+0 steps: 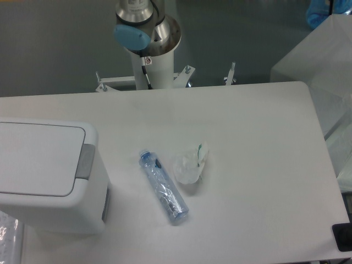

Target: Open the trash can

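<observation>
White table (258, 165), trash can (47, 176) at left edge, clear bottle (163, 187) lying mid-table, crumpled plastic wrapper (190, 166) just beside it

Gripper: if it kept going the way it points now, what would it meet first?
Cannot tell: the gripper is out of frame. Only the arm's base shows, behind the table, so no pointing direction can be read.

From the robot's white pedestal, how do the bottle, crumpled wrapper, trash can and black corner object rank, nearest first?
1. Crumpled wrapper and bottle, table middle: too close to call.
2. Trash can, image left, judged by its middle.
3. Black object, lower-right corner of the view.
</observation>
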### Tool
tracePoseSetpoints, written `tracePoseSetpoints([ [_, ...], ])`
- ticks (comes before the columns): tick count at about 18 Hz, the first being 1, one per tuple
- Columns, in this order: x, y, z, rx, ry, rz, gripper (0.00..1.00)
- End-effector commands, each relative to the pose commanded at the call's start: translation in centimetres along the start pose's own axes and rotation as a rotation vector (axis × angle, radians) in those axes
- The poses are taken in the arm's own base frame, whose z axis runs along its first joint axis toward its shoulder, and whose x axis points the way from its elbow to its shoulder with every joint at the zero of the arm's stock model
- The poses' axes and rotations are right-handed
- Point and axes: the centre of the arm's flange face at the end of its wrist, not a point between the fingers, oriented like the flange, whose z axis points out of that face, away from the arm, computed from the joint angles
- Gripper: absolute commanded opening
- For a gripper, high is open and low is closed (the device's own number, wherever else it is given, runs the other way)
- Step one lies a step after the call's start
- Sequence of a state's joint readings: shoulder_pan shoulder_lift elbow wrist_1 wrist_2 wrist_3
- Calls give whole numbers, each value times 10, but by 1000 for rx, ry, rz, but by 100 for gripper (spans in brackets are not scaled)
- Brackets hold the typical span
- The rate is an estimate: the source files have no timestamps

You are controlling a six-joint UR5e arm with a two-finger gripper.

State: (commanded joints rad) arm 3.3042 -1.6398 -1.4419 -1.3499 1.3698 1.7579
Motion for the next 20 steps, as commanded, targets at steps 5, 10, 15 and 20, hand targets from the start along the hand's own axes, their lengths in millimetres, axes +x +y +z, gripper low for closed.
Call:
tracePoseSetpoints([
  [5,-2,-3,-4,5,-11,0,100],
  [10,-2,-20,0,43,-6,-71,100],
  [15,-4,-48,10,76,12,-125,100],
  [20,-4,-62,18,122,40,-200,100],
])
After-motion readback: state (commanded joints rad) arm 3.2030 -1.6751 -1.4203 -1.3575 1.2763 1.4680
